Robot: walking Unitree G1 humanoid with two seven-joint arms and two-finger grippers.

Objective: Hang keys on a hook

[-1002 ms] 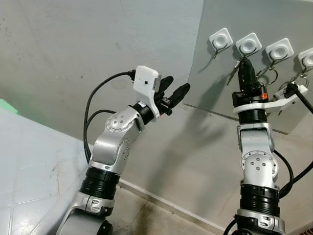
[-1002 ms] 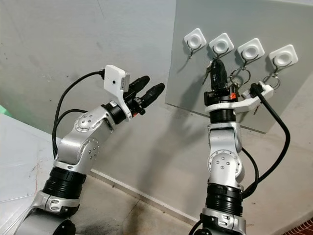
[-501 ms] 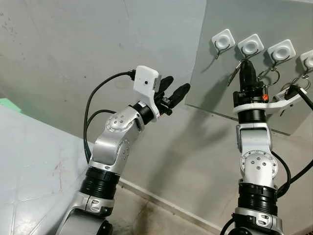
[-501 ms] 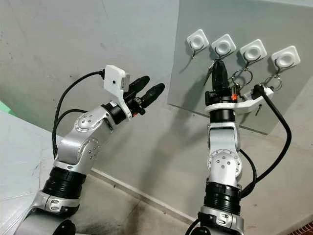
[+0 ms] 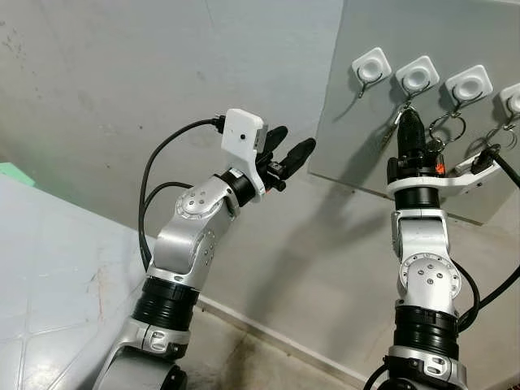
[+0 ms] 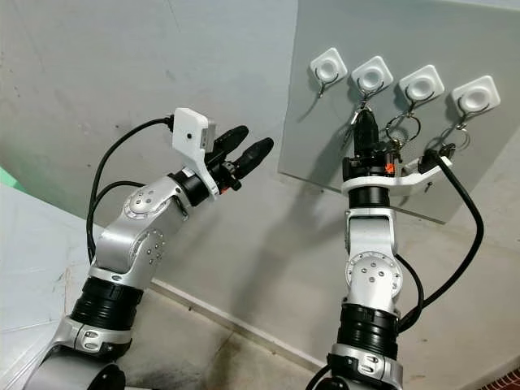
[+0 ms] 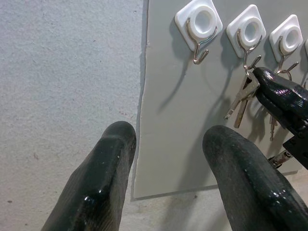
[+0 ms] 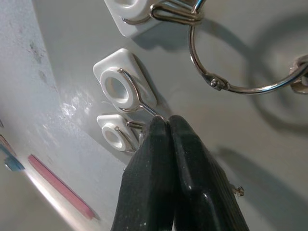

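Note:
A grey board (image 5: 357, 138) on the wall carries a row of white hooks. The first hook (image 5: 370, 65) is bare. My right gripper (image 5: 409, 115) is raised to the second hook (image 5: 416, 75), its fingers (image 8: 166, 120) pressed shut at the wire tip of that hook. A bunch of keys (image 7: 243, 98) dangles there beside the fingertips, its ring at the hook's tip. My left gripper (image 7: 171, 132) is held up left of the board, open and holding nothing.
The third hook (image 5: 467, 84) holds a metal key ring (image 5: 447, 126), and more keys hang at the fourth hook (image 5: 512, 97). A bare grey wall lies left of the board. Light floor tiles (image 5: 49, 268) are at the lower left.
The right gripper has dropped a little below the second hook, keys still at its tip. The view shifted slightly. The left arm has not moved.

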